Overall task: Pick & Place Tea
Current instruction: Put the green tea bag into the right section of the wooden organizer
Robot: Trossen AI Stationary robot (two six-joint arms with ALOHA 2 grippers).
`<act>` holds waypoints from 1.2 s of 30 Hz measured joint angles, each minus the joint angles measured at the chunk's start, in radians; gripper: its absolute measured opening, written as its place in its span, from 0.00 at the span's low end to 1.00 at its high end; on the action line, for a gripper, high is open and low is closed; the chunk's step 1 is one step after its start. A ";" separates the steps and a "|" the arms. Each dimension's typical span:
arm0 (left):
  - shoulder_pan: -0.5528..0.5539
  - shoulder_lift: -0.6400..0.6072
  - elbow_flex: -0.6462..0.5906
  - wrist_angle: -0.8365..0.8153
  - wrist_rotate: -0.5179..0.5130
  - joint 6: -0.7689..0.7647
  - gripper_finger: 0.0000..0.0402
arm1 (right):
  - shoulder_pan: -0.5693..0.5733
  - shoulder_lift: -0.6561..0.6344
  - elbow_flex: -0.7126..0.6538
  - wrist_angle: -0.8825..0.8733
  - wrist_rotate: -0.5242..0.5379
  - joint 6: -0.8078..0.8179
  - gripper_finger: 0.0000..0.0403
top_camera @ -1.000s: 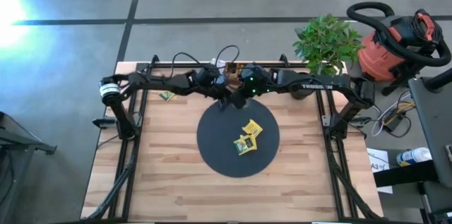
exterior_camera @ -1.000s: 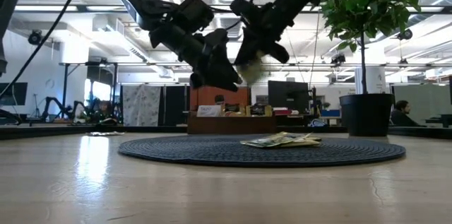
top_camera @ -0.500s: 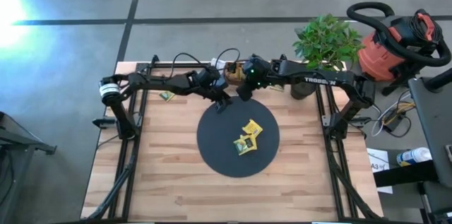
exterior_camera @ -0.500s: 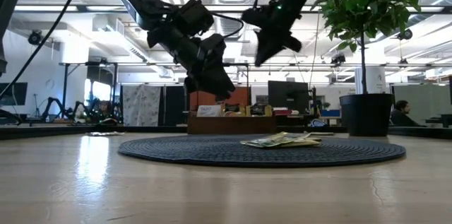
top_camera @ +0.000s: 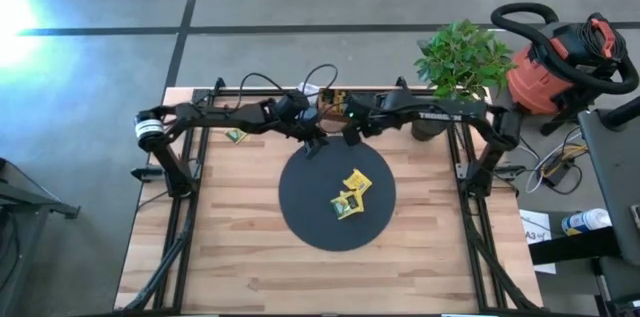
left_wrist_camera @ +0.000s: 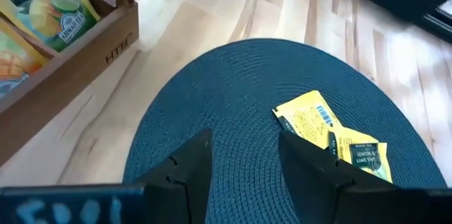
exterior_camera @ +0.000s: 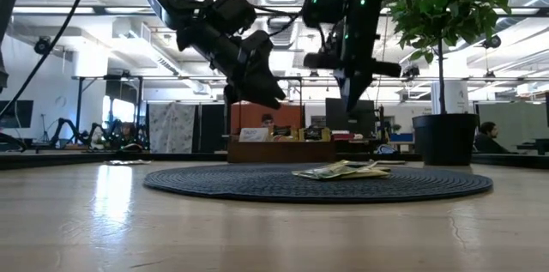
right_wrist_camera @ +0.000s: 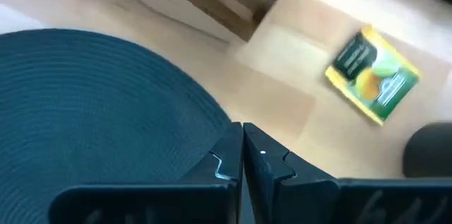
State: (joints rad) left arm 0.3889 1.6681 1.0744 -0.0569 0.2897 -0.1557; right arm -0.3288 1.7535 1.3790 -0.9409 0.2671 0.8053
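Yellow tea packets (top_camera: pixel 351 193) flat on black disc (top_camera: pixel 300 217), overlapping, corners askew

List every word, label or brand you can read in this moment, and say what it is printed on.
"TROSSEN": right arm, partly legible in the high view.
"LEMON & LIME TWIST": yellow packet on the black disc.
"HTE": wooden tray, branded on its wall; uncertain.
Tray packets and loose green packet: too blurred.

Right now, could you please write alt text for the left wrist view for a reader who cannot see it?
The left gripper hangs open above a round dark woven mat on which yellow tea packets lie in a small overlapping pile. A wooden tray holding more packets sits beside the mat on the light wood table.
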 joint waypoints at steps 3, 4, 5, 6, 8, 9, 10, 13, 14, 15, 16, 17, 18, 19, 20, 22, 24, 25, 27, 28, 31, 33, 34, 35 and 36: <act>0.000 -0.006 0.000 -0.006 0.000 -0.014 0.39 | 0.025 0.052 -0.008 -0.039 0.082 0.085 0.02; 0.000 -0.008 0.000 -0.011 -0.001 -0.022 0.39 | 0.027 0.073 -0.009 -0.057 0.109 0.107 0.02; 0.000 -0.009 0.000 -0.019 -0.001 -0.022 0.39 | 0.028 0.096 -0.011 -0.071 0.131 0.128 0.02; 0.000 -0.011 0.000 -0.023 -0.002 -0.024 0.39 | 0.024 0.119 -0.012 -0.086 0.145 0.146 0.02; 0.000 -0.015 0.000 -0.035 -0.003 -0.026 0.39 | 0.004 0.159 -0.014 -0.105 0.161 0.188 0.02; 0.000 -0.017 0.000 -0.037 -0.004 -0.026 0.39 | -0.007 0.178 -0.014 -0.107 0.155 0.202 0.02; 0.000 -0.018 0.000 -0.040 -0.003 -0.026 0.39 | -0.021 0.197 -0.014 -0.106 0.143 0.205 0.02; -0.001 -0.020 0.000 -0.040 -0.003 -0.025 0.39 | -0.064 0.261 -0.014 -0.103 0.096 0.179 0.02; -0.001 -0.020 0.000 -0.040 -0.003 -0.025 0.39 | -0.076 0.278 -0.015 -0.105 0.095 0.176 0.02; 0.000 -0.020 0.000 -0.043 -0.004 -0.025 0.39 | -0.090 0.291 -0.015 -0.110 0.097 0.178 0.02; 0.000 -0.020 0.000 -0.045 -0.005 -0.025 0.39 | -0.104 0.303 -0.015 -0.112 0.098 0.184 0.02; 0.000 -0.020 0.000 -0.049 -0.005 -0.025 0.39 | -0.118 0.311 -0.015 -0.111 0.099 0.189 0.02; 0.000 -0.020 0.000 -0.054 -0.004 -0.025 0.39 | -0.129 0.315 -0.013 -0.110 0.096 0.195 0.02; -0.001 -0.020 0.000 -0.060 -0.004 -0.025 0.39 | -0.137 0.314 -0.014 -0.112 0.104 0.202 0.02; -0.001 -0.020 0.000 -0.069 -0.004 -0.025 0.39 | -0.146 0.314 -0.015 -0.114 0.113 0.206 0.02; -0.001 -0.020 0.000 -0.082 -0.004 -0.024 0.39 | -0.153 0.304 -0.017 -0.114 0.156 0.209 0.02; -0.001 -0.020 0.000 -0.093 -0.004 -0.023 0.39 | -0.160 0.287 -0.016 -0.118 0.237 0.207 0.02; -0.002 -0.020 0.000 -0.092 -0.004 -0.021 0.39 | -0.163 0.282 -0.016 -0.118 0.283 0.205 0.02; -0.002 -0.020 0.000 -0.094 -0.004 -0.019 0.39 | -0.176 0.281 -0.016 -0.118 0.335 0.177 0.02; -0.002 -0.020 0.000 -0.093 -0.004 -0.016 0.39 | -0.187 0.283 -0.016 -0.114 0.338 0.154 0.02; -0.002 -0.020 0.000 -0.093 -0.005 -0.005 0.39 | -0.219 0.283 -0.024 -0.081 0.325 0.112 0.02; -0.002 -0.020 0.000 -0.093 -0.013 -0.001 0.39 | -0.243 0.283 -0.030 -0.066 0.311 0.101 0.02; -0.002 -0.020 0.000 -0.093 -0.020 0.001 0.39 | -0.254 0.283 -0.033 -0.055 0.307 0.091 0.02; -0.002 -0.020 0.000 -0.093 -0.026 0.002 0.39 | -0.264 0.283 -0.037 -0.042 0.305 0.083 0.02; -0.002 -0.020 0.000 -0.093 -0.028 0.002 0.39 | -0.274 0.283 -0.040 -0.034 0.304 0.077 0.02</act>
State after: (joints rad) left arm 0.3874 1.6485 1.0744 -0.1501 0.2621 -0.1542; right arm -0.6025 2.0361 1.3392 -0.9751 0.5713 0.8820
